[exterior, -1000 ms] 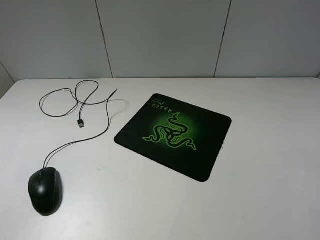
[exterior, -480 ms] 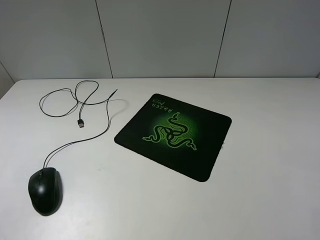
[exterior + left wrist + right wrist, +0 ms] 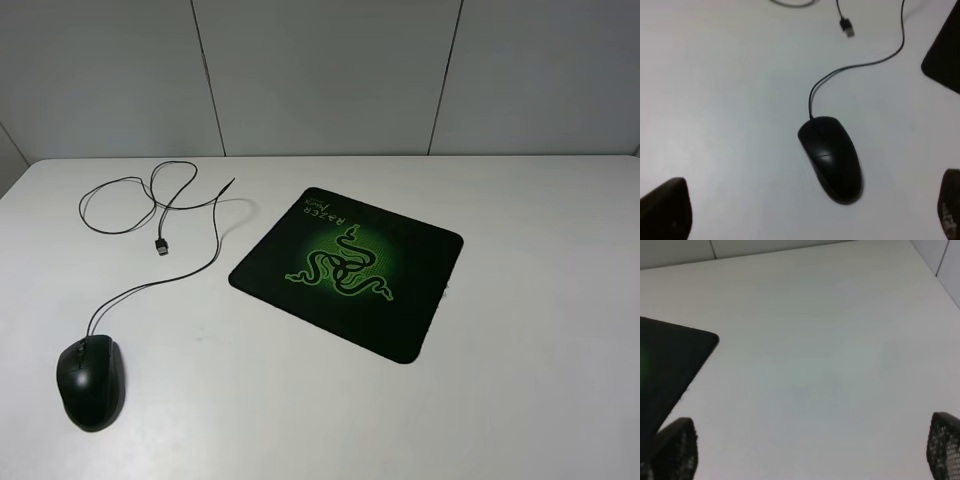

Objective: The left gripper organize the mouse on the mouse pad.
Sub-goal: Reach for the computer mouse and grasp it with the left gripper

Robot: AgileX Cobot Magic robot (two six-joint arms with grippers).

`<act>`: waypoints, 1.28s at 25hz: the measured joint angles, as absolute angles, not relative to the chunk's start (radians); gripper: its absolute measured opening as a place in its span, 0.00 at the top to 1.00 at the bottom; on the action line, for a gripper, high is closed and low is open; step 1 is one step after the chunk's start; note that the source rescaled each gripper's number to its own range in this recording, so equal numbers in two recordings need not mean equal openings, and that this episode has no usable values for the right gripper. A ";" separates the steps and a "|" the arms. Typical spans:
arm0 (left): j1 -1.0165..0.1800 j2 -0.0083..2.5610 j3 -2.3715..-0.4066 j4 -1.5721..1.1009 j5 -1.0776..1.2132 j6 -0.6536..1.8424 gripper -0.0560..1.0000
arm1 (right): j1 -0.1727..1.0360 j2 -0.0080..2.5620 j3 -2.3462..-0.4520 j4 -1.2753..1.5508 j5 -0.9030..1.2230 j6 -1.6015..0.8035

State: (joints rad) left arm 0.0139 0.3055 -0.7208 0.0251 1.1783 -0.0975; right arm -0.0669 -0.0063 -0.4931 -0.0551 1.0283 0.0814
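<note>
The black mouse lies on the white table at the front left, well apart from the mouse pad, which sits at the table's middle with its green snake logo facing up. The mouse's thin cable loops toward the back left and ends in a USB plug. No arm shows in the high view. In the left wrist view the mouse lies just ahead of my left gripper, whose fingers are spread wide and open. My right gripper is open over bare table beside a pad corner.
The white table runs back to a grey panelled wall. The cable's loose loops lie at the back left. A corner of the pad shows at the edge of the left wrist view.
</note>
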 joint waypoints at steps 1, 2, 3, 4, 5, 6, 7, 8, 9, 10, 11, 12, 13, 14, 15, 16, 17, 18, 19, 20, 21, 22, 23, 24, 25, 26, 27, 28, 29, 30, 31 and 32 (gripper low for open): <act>0.014 0.350 -0.738 0.025 1.178 -0.098 0.04 | -0.067 -0.006 -0.493 -0.055 1.028 0.081; 0.014 0.388 -0.757 0.025 1.178 -0.099 0.03 | -0.067 -0.006 -0.493 -0.055 1.028 0.081; 0.014 0.433 -0.774 0.025 1.178 -0.099 0.02 | -0.067 -0.006 -0.493 -0.055 1.028 0.081; 0.014 0.477 -0.786 0.025 1.178 -0.099 0.01 | -0.067 -0.006 -0.493 -0.055 1.028 0.081; 0.014 0.513 -0.799 0.024 1.178 -0.099 0.01 | -0.067 -0.006 -0.493 -0.055 1.028 0.081; 0.014 0.557 -0.811 0.021 1.178 -0.099 0.00 | -0.067 -0.006 -0.493 -0.055 1.028 0.081; 0.014 0.599 -0.819 0.019 1.178 -0.099 0.00 | -0.067 -0.006 -0.493 -0.055 1.028 0.081; 0.014 0.640 -0.823 0.014 1.177 -0.099 0.00 | -0.067 -0.006 -0.493 -0.055 1.028 0.081; 0.014 0.673 -0.827 0.010 1.177 -0.102 0.00 | -0.067 -0.006 -0.493 -0.055 1.028 0.081; 0.014 0.710 -0.827 0.007 1.176 -0.104 0.00 | -0.067 -0.006 -0.493 -0.055 1.028 0.081; 0.014 0.745 -0.827 0.000 1.176 -0.107 0.00 | -0.067 -0.006 -0.493 -0.055 1.028 0.081; 0.014 0.778 -0.827 0.000 1.175 -0.111 0.00 | -0.067 -0.006 -0.493 -0.055 1.028 0.081; 0.014 0.804 -0.827 0.000 1.175 -0.115 0.00 | -0.067 -0.006 -0.493 -0.055 1.028 0.081; 0.014 0.834 -0.827 0.000 1.172 -0.119 0.00 | -0.067 -0.006 -0.493 -0.055 1.028 0.081; 0.014 0.862 -0.827 0.000 1.164 -0.124 0.00 | -0.067 -0.006 -0.493 -0.055 1.028 0.081; 0.014 0.885 -0.827 0.000 1.155 -0.130 0.00 | -0.067 -0.006 -0.493 -0.055 1.028 0.081; 0.014 0.911 -0.827 0.000 1.145 -0.138 0.00 | -0.067 -0.006 -0.493 -0.055 1.028 0.081; 0.014 0.937 -0.827 0.000 1.133 -0.143 0.00 | -0.067 -0.006 -0.493 -0.055 1.028 0.081; 0.014 0.963 -0.827 0.000 1.124 -0.150 0.00 | -0.067 -0.006 -0.493 -0.055 1.028 0.081; 0.014 0.985 -0.827 0.000 1.117 -0.152 0.00 | -0.067 -0.006 -0.493 -0.055 1.028 0.081; 0.014 1.012 -0.827 0.000 1.108 -0.155 0.00 | -0.067 -0.006 -0.493 -0.055 1.028 0.081; 0.014 1.038 -0.827 0.000 1.100 -0.156 0.00 | -0.067 -0.006 -0.493 -0.055 1.028 0.081; 0.014 1.061 -0.827 0.000 1.098 -0.157 0.00 | -0.067 -0.006 -0.493 -0.055 1.028 0.081; 0.014 1.088 -0.827 0.000 1.096 -0.157 0.00 | -0.067 -0.006 -0.493 -0.055 1.028 0.081; 0.014 1.114 -0.827 0.000 1.092 -0.158 0.00 | -0.067 -0.006 -0.493 -0.055 1.028 0.081; 0.014 1.138 -0.827 0.000 1.087 -0.159 0.00 | -0.067 -0.006 -0.493 -0.055 1.028 0.081; 0.014 1.156 -0.827 0.000 1.084 -0.162 0.00 | -0.067 -0.006 -0.493 -0.055 1.028 0.081; 0.014 1.175 -0.827 0.000 1.081 -0.165 0.00 | -0.067 -0.006 -0.493 -0.055 1.028 0.081; 0.014 1.192 -0.827 0.000 1.078 -0.166 0.00 | -0.067 -0.006 -0.493 -0.055 1.028 0.081; 0.014 1.205 -0.827 0.000 1.076 -0.167 0.00 | -0.067 -0.006 -0.493 -0.055 1.028 0.081; 0.014 1.219 -0.827 0.000 1.070 -0.167 0.00 | -0.067 -0.006 -0.493 -0.055 1.028 0.081; 0.014 1.229 -0.823 0.000 1.062 -0.170 0.00 | -0.067 -0.006 -0.493 -0.055 1.028 0.081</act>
State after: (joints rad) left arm 0.0139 1.2292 -0.8233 0.0000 1.0618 -0.1702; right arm -0.0669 -0.0063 -0.4931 -0.0551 1.0283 0.0814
